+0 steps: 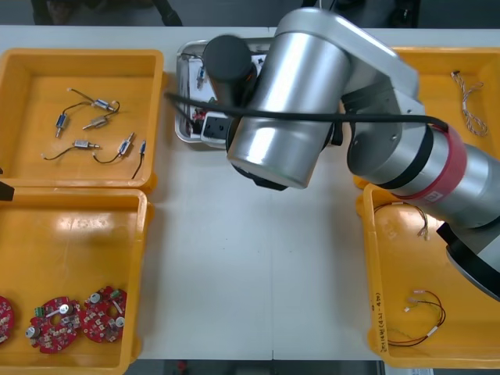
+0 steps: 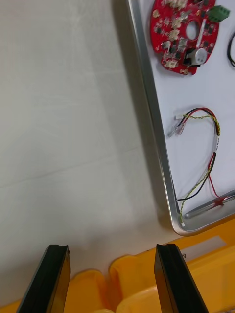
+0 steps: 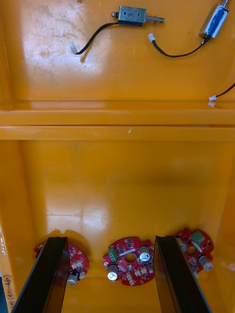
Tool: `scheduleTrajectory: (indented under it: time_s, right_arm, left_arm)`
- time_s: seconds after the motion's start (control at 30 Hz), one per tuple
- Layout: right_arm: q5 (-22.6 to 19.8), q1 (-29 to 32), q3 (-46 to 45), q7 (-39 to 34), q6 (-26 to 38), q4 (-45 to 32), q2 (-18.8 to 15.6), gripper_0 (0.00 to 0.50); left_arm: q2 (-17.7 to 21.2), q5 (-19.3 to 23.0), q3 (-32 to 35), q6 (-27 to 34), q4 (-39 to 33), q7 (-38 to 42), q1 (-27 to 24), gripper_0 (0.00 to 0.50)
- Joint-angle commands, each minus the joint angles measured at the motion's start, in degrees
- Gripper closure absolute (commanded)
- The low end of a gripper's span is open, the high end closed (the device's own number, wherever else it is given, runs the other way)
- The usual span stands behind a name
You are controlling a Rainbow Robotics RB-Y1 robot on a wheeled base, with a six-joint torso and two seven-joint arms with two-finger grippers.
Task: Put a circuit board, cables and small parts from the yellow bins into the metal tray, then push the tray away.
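Note:
My right gripper (image 2: 111,247) is open and holds nothing. It hangs over bare table and a yellow bin rim (image 2: 147,283), just beside the corner of the metal tray (image 2: 156,127). White inside, the tray holds a red circuit board (image 2: 183,34), a red and yellow cable (image 2: 208,151) and the end of a black cable (image 2: 230,49). In the front view the right arm (image 1: 312,101) covers most of the tray (image 1: 183,86). My left gripper (image 3: 110,239) is open above the near left bin, over three red circuit boards (image 3: 128,261).
The far left bin (image 1: 23,141) holds several small metal parts (image 1: 94,101) with black leads. Circuit boards (image 1: 58,324) lie in the near left bin. Cables lie in the far right bin (image 1: 469,101) and in the near right bin (image 1: 426,312).

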Motion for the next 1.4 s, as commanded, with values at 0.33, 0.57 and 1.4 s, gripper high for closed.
scheduleTrajectory:
  time_s: [0.33, 0.57, 1.4]
  right_arm:
    - [-10.0, 9.7, -22.5, -14.6, 0.4, -13.4, -7.4, 0.0]
    - [-14.4, 15.0, -36.4, -20.0, 0.4, -14.6, -13.3, 0.0]
    - [-15.7, 34.7, -61.8, -16.9, 0.4, -5.3, -23.2, 0.0]
  left_arm:
    - [2.6, 0.4, 1.6, 0.4, -1.6, -2.6, 0.9, 0.0]
    - [2.6, 0.4, 1.6, 0.4, -1.6, -2.6, 0.9, 0.0]
    - [2.6, 0.4, 1.6, 0.4, -1.6, -2.6, 0.9, 0.0]
